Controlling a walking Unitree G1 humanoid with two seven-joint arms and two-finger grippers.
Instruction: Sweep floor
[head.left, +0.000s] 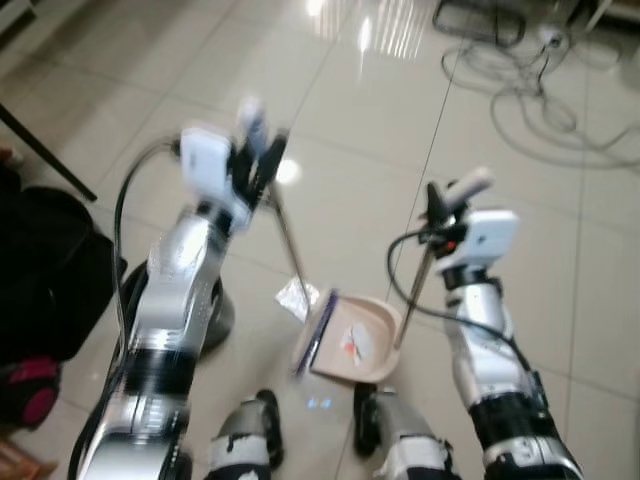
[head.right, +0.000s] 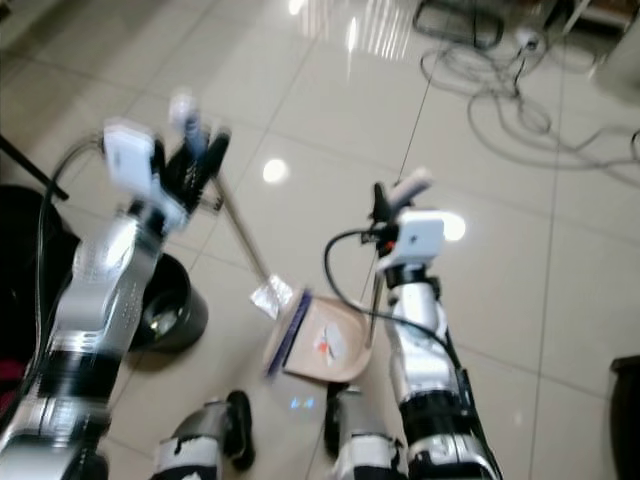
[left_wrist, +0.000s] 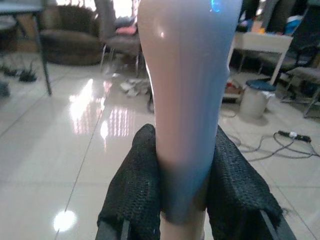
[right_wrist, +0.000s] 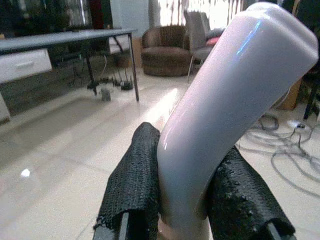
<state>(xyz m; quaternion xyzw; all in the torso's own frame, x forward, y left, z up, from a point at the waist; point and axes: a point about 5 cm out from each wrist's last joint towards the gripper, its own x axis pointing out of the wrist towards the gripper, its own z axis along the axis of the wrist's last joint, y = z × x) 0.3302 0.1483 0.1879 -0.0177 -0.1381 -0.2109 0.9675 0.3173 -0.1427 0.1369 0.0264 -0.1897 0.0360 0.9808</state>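
Both end effectors (head.left: 258, 150) (head.left: 440, 205) clamp handles (left_wrist: 187, 100).

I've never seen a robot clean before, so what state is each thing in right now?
Left end effector: shut on the broom handle.
Right end effector: shut on the dustpan handle.
Dustpan: resting on the floor, scraps inside.
Crumpled wrapper: on the floor, beside the dustpan's mouth.
Cables: lying loose on the tiles.

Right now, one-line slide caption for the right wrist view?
Right claw clamped on the dustpan handle, glossy tile floor beyond.
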